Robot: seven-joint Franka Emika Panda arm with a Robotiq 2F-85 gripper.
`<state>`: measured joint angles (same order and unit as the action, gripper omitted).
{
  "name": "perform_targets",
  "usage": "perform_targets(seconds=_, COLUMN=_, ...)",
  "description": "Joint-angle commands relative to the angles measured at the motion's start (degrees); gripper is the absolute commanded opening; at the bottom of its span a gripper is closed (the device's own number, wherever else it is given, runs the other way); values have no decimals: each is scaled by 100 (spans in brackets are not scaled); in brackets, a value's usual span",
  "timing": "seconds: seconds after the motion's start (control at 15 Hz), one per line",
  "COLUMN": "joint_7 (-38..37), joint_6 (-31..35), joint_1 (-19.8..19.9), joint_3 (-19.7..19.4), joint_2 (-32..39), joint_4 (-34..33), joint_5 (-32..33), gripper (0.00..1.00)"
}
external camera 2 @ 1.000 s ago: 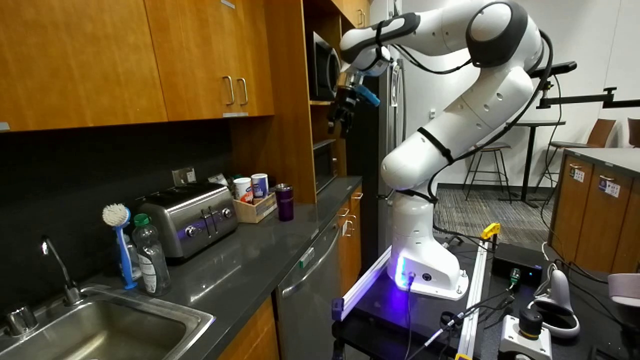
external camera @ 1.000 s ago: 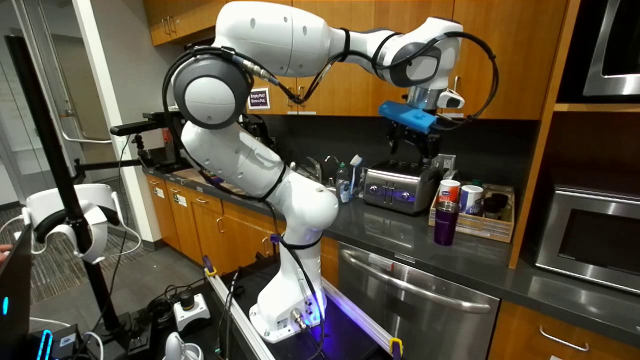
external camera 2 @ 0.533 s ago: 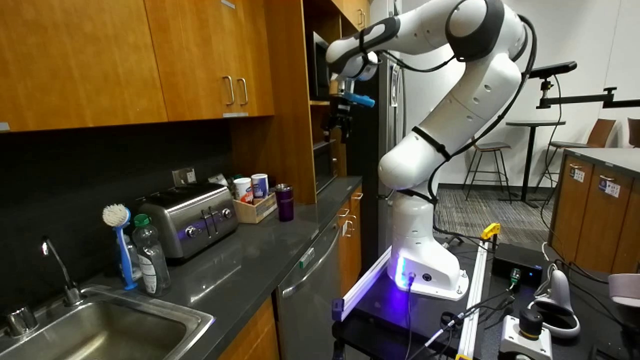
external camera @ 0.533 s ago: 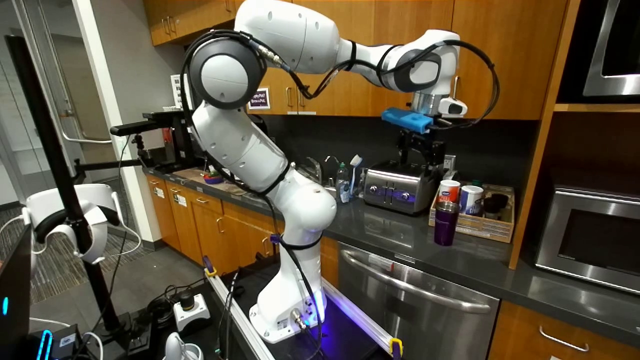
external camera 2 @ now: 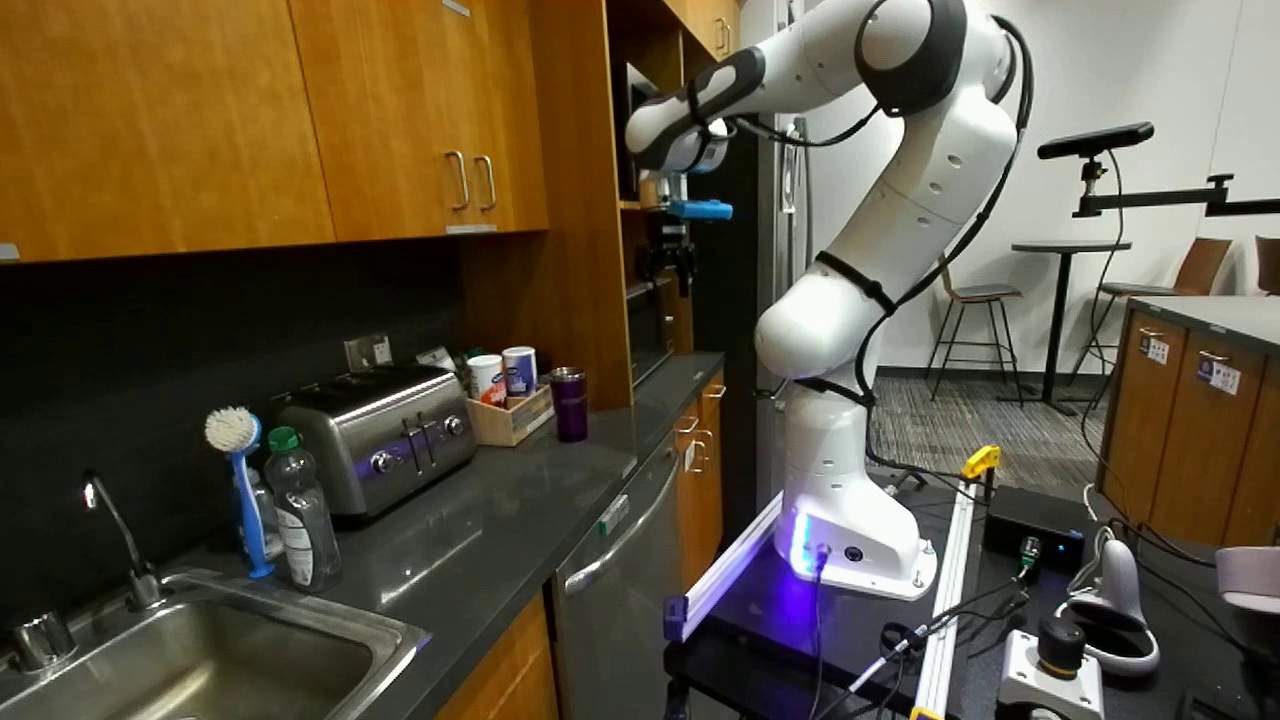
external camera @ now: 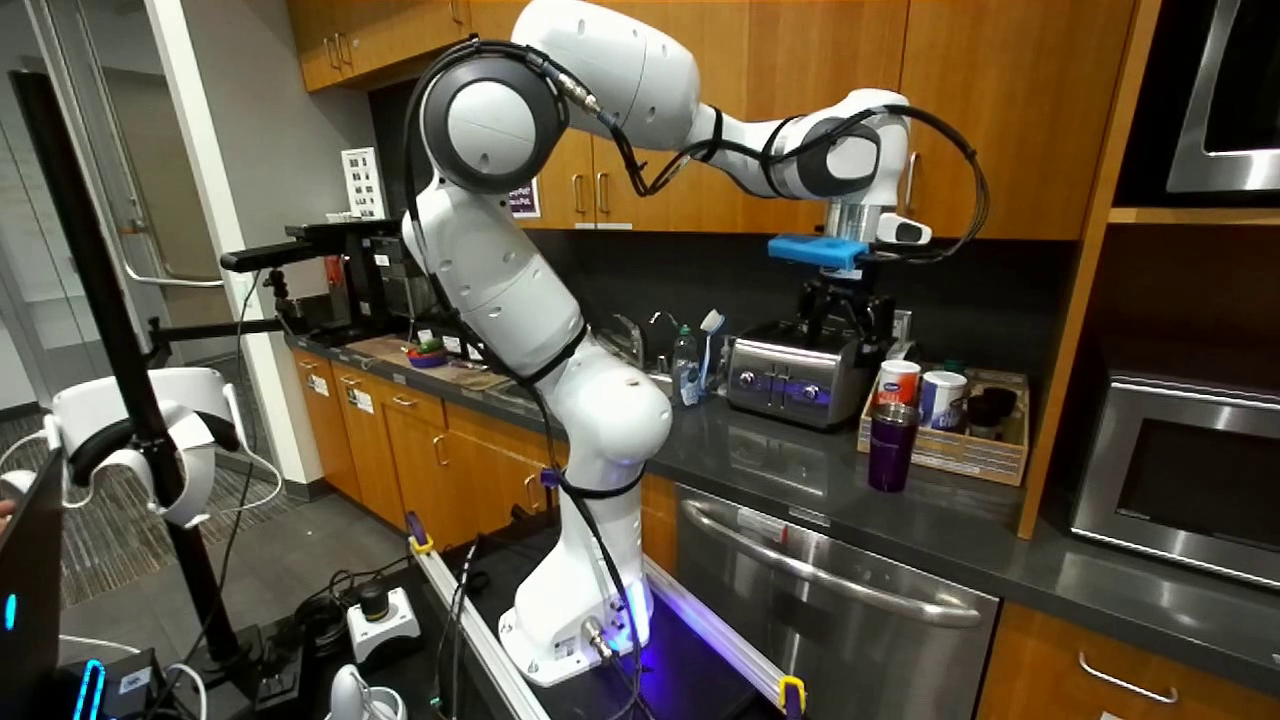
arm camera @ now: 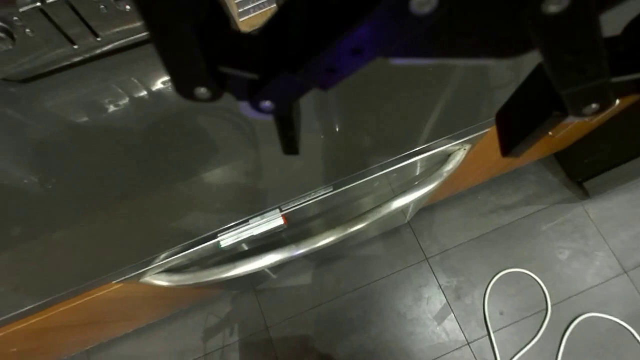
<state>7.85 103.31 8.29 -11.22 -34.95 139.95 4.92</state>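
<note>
A glossy dark-grey countertop (external camera 2: 480,540) runs along a near-black backsplash (external camera 2: 180,340) under flat orange-brown wooden cabinets (external camera 2: 150,120), pale streaks of light lying on its polish. Let into it is a satin metal sink (external camera 2: 395,640), and below the countertop's edge sits a stainless-steel dishwasher (external camera: 830,640) with a bowed, tubular metal handle (arm camera: 320,241). Grey floor tiles (arm camera: 360,295) with thin dark joints lie below, a white cable (arm camera: 515,270) looping over them; in an exterior view I see streaky grey carpet (external camera 2: 925,425) further back.

The smooth white robot arm (external camera: 615,410) reaches toward the countertop, a rounded bright-blue slab (external camera: 815,250) at its wrist. Its black, many-jointed gripper (arm camera: 406,140) hangs in the air, well above the countertop's level, jaws standing wide apart with nothing between them. Nearest to it, though well apart, are things on the countertop: a boxy, shiny silver toaster (external camera 2: 375,430) with round knobs and upright lever slots, and a purple tumbler (external camera: 891,450), upright and narrowing downward, with a bright metal collar. The tumbler stands just beside a low pale-wood box (external camera: 960,458) holding a red-and-white cylindrical canister (external camera: 897,380) and a blue-and-white canister (external camera: 942,398). Near the sink a clear plastic bottle with a green cap (external camera 2: 305,520) stands upright beside a blue-handled brush (external camera 2: 250,500) with a round head of white bristles.
</note>
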Motion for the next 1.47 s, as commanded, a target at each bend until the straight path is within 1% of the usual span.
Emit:
perform_targets(seconds=0.0, joint_7=936, joint_6=95, joint_1=-232, joint_3=-141, joint_2=-177, joint_4=-11, joint_5=-12, gripper=100)
perform_targets(seconds=0.2, joint_7=1757, joint_6=54, joint_1=-412, joint_3=-330, joint_2=-217, joint_4=-31, joint_5=-95, gripper=100)
perform_targets(seconds=0.33, joint_7=1785, joint_6=-49, joint_1=-385, joint_3=-316, joint_2=-111, joint_4=-93, joint_5=-7, gripper=100)
perform_targets(seconds=0.4, joint_7=1593, joint_6=-283, joint_1=-328, joint_3=-283, joint_2=-8, joint_4=-204, joint_5=-36, gripper=100)
perform_targets(seconds=0.67, joint_7=1406, joint_6=-974, joint_1=-311, joint_3=-291, joint_2=152, joint_4=-492, joint_5=-151, gripper=100)
perform_targets(seconds=0.8, joint_7=1386, joint_6=-1098, joint_1=-326, joint_3=-277, joint_2=159, joint_4=-619, joint_5=-180, gripper=100)
perform_targets(seconds=0.93, joint_7=1343, joint_6=-1059, joint_1=-350, joint_3=-207, joint_2=179, joint_4=-744, joint_5=-137, gripper=100)
perform_targets(seconds=1.07, joint_7=1110, joint_6=-1127, joint_1=-393, joint_3=-61, joint_2=337, joint_4=-1002, joint_5=-179, gripper=100)
perform_targets(seconds=1.13, joint_7=821, joint_6=-1194, joint_1=-384, joint_3=67, joint_2=474, joint_4=-1173, joint_5=-177, gripper=100)
perform_targets(seconds=1.2, joint_7=324, joint_6=-1397, joint_1=-348, joint_3=274, joint_2=691, joint_4=-1417, joint_5=-135, gripper=100)
perform_targets(seconds=1.4, joint_7=-801, joint_6=-1806, joint_1=-350, joint_3=710, joint_2=1163, joint_4=-1976, joint_5=-133, gripper=100)
